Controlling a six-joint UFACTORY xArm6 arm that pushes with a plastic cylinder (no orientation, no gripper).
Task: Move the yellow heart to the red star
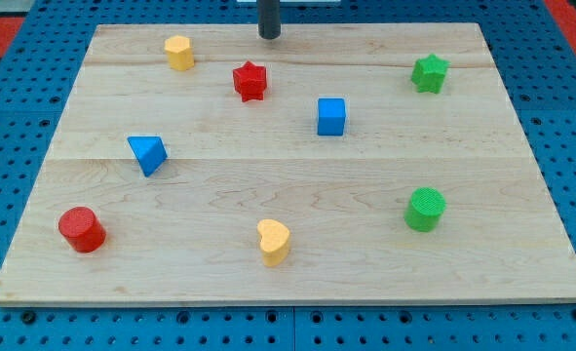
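The yellow heart [274,241] lies near the view's bottom, about the middle of the wooden board [288,283]. The red star [250,81] lies near the view's top, left of centre, far from the heart. My tip [269,36] is at the view's top edge of the board, just above and to the right of the red star, not touching it. It is far from the yellow heart.
A yellow hexagon-like block [179,53] is at top left. A blue cube [331,116] sits right of the star. A blue triangle [148,154] is at left. A red cylinder [82,230] is at bottom left. A green star [429,73] and a green cylinder [425,210] are at right.
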